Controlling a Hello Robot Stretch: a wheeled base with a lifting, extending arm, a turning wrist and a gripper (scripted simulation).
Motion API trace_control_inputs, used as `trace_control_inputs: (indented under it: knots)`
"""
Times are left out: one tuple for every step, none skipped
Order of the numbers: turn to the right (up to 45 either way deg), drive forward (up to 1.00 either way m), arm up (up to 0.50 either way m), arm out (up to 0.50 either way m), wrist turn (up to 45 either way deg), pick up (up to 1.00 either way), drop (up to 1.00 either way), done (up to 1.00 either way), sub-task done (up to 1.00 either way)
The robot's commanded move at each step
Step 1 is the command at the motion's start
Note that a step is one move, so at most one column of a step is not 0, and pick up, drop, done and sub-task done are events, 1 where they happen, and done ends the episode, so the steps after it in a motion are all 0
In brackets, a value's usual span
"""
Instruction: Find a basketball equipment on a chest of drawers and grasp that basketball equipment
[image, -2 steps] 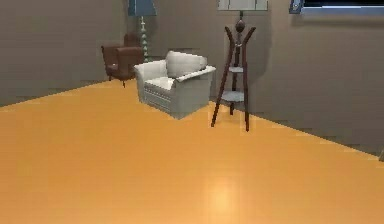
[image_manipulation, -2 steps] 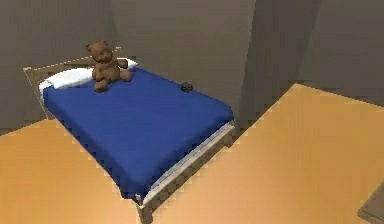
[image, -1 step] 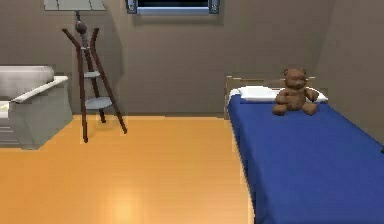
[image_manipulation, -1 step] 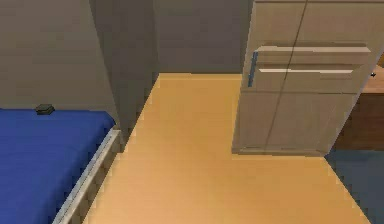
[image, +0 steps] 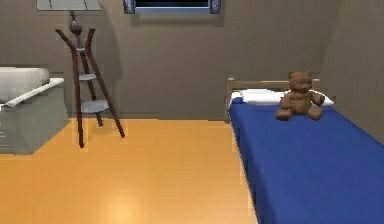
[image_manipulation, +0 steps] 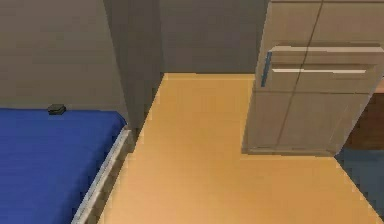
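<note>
A bed with a blue cover (image: 310, 170) fills the forward view's right, with a brown teddy bear (image: 299, 96) sitting by a white pillow (image: 262, 97) at its head. The same blue cover (image_manipulation: 50, 150) lies at the arm side view's lower left, with a small dark object (image_manipulation: 57, 108) at its far edge.
A dark wooden tripod shelf stand (image: 88, 80) rises at the forward view's left, beside a pale grey piece of furniture with a white top. A window's lower edge (image: 172, 6) sits high on the back wall. A light wooden door stands at the arm side view's right. Orange floor (image_manipulation: 200, 150) runs between.
</note>
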Motion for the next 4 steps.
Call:
trace_control_inputs:
  knots:
    - [-45.0, 0.0, 0.0, 0.0, 0.0, 0.0, 0.0, 0.0, 0.0]
    - [-36.0, 0.0, 0.0, 0.0, 0.0, 0.0, 0.0, 0.0, 0.0]
    - [0.0, 0.6, 0.0, 0.0, 0.0, 0.0, 0.0, 0.0, 0.0]
    - [-45.0, 0.0, 0.0, 0.0, 0.0, 0.0, 0.0, 0.0, 0.0]
